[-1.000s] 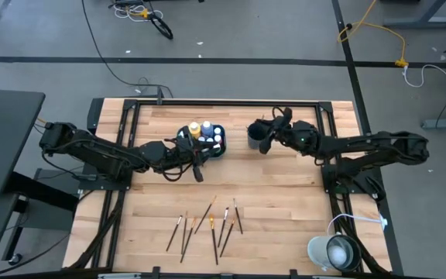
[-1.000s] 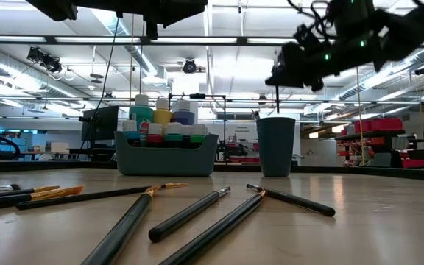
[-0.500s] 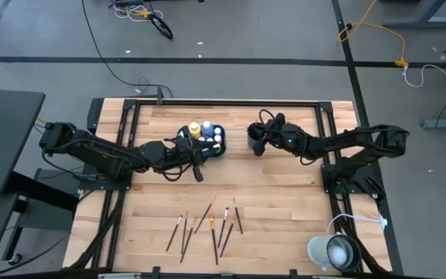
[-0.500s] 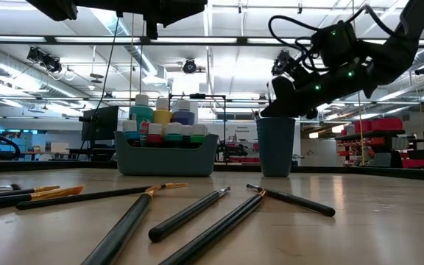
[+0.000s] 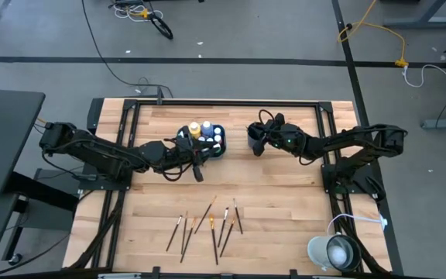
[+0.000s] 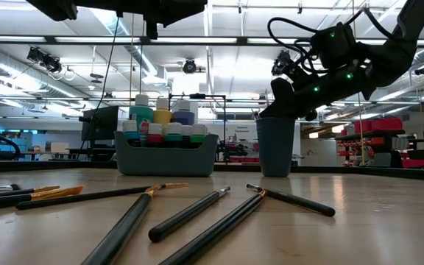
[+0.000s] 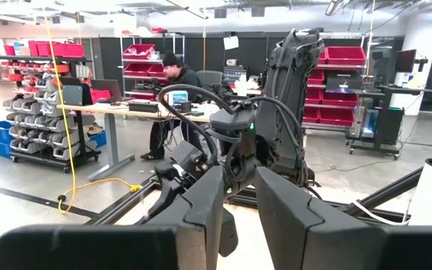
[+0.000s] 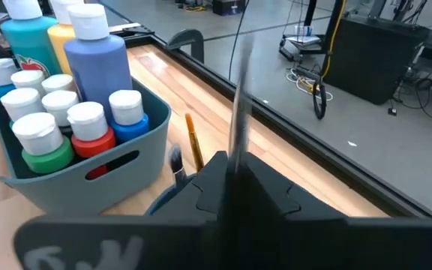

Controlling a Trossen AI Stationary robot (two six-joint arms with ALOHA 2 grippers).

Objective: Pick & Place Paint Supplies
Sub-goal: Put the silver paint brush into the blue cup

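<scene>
1. High view is showing the right hand hanging directly over the dark blue cup, at the far middle of the desk.
2. Right wrist view is showing a thin paintbrush handle standing upright at the front of that hand, its long axis pointing straight down toward the cup. Another brush is already leaning inside the cup. Whether the hand is gripping the upright handle or letting it go, I cannot tell.
3. The coming move is turning on this one alignment. The handle is lying in line with the cup's mouth below it, so a straight drop looks enough, and no sideways shift seems needed.
4. The left hand is waiting high above the teal tray. Left wrist view is showing it narrowly parted, with nothing visible in the gap.
5. The paint bottles are standing upright in the tray, packed close together. The tray itself is sitting just beside the cup.
6. The loose paintbrushes are lying in a fan near the front edge of the desk, well apart from both hands. Their long axes are running roughly front to back.
7. By my judgement the left hand is sitting nearer to that fan. The right hand is needing a longer reach, back across the desk.
</scene>
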